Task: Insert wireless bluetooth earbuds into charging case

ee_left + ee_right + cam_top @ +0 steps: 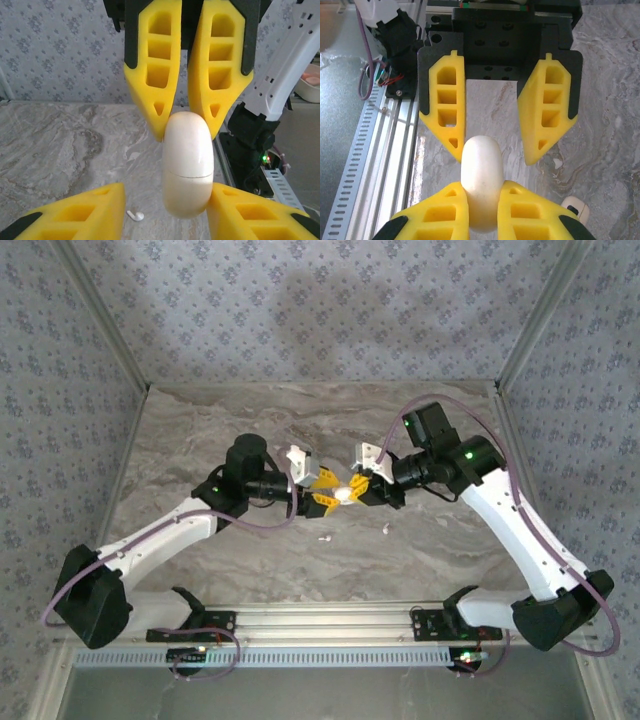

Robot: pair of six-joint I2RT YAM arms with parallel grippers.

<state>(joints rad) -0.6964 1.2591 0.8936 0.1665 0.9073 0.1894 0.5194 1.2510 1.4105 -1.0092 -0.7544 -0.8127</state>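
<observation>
**Meeting point of the two arms above the middle of the grey-veined, marble-patterned desk (250, 430).** The arms reach in from either side and their tips face each other. Between them, clear of the desk surface, is a smooth white, pill-shaped plastic charging case (187, 160).

**Right gripper (482, 187).** Its yellow, ribbed jaws are clamped on one rounded end of the charging case, one jaw pressed against each flank.

**Left gripper (167, 192).** Its jaws stand apart around the opposite end. One jaw lies against or just beside the case. The other is separated from it by a plain gap, through which the desk shows.

**Charging case.** In the left wrist view a thin seam crosses the body and the two halves sit flush along it.

**Earbuds.** Two tiny white plastic earbuds (324, 537) lie loose on the desk, on the side of the grippers nearer the arm bases. One lies below the left gripper and the second (386, 530) lies below the right gripper, apart from the first. Neither touches the case or a jaw. In the left wrist view one of them, a bud on a short curved stem, lies on the desk beneath the case.

**Foreground.** A ribbed aluminium rail (330, 618) runs along the near edge of the desk and carries both arm bases.
</observation>
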